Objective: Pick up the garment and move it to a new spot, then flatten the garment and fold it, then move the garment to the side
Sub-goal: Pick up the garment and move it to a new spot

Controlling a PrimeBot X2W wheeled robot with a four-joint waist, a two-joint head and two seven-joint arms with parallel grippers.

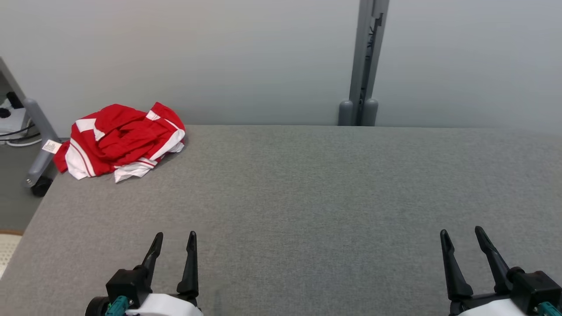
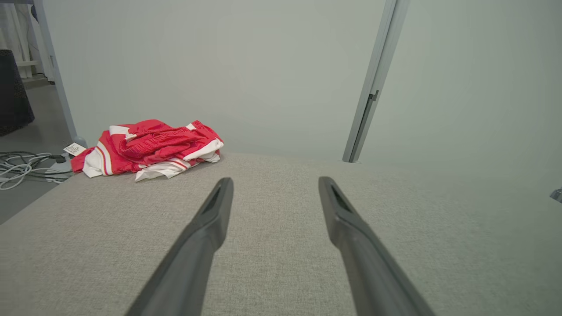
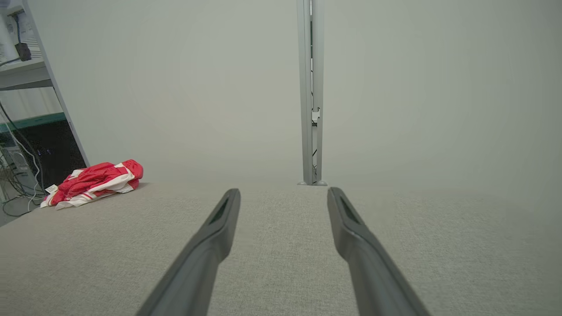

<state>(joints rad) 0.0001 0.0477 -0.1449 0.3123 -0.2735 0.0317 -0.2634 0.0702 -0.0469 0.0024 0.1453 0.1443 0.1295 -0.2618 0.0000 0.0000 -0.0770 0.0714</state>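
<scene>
The garment point(image 1: 120, 140) is a crumpled red and white heap at the far left corner of the grey table point(image 1: 307, 197), with a small white tag hanging off the left edge. In the left wrist view the garment point(image 2: 151, 148) lies ahead and to the left; in the right wrist view the garment point(image 3: 94, 182) is far off to the left. My left gripper point(image 1: 174, 239) is held open in the air near the table's front edge at lower left, well short of the heap. At lower right my right gripper point(image 1: 462, 235) is open too, nothing between its fingers.
A pale wall panel runs along the back of the table, with a grey upright post point(image 1: 364, 66) right of centre. Off the table's left edge stand a grey caster leg point(image 1: 39, 145), cables point(image 2: 22, 169) on the floor and shelving point(image 3: 26, 87).
</scene>
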